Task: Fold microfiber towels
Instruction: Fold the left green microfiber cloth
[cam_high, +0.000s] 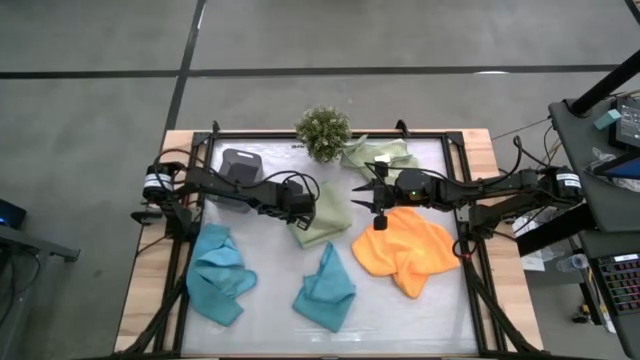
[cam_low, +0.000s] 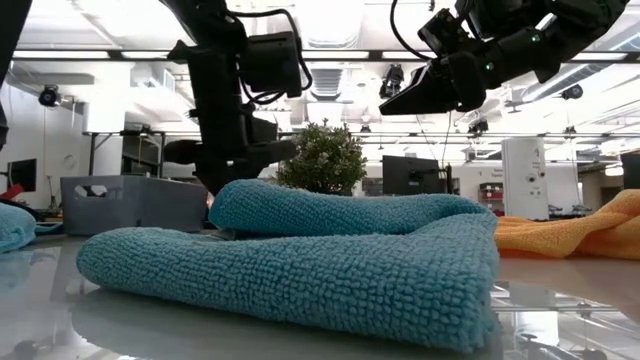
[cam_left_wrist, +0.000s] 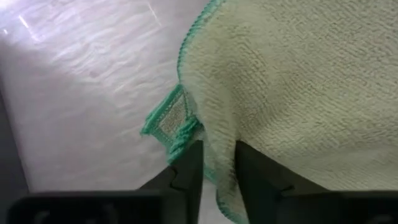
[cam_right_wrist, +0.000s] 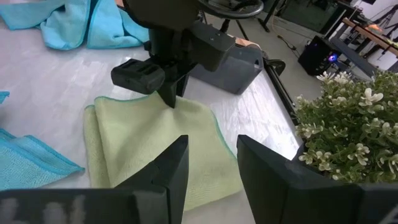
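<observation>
A pale sage-green microfiber towel (cam_high: 322, 215) lies folded double near the middle of the white table (cam_high: 270, 270), a darker green stitched hem along its edges. The left gripper (cam_left_wrist: 217, 165) is down on its 9 o'clock edge, its narrowly parted fingers (cam_left_wrist: 189, 168) straddling the hem; whether they pinch the cloth I cannot tell. A second sage-green towel (cam_high: 378, 155) sits crumpled at 1 o'clock, beside the small bushy green plant (cam_high: 323, 132). A bright orange towel (cam_high: 405, 250) lies rumpled at 4 o'clock, and two teal-blue towels are bunched at 6 o'clock (cam_high: 325, 288) and 8 o'clock (cam_high: 220, 273). The right gripper (cam_right_wrist: 208, 165) hangs above the table between the folded towel and the orange one, fingers apart, holding nothing. The dark grey rectangular tray (cam_high: 240, 172) stands at 10 o'clock; its contents are not visible.
</observation>
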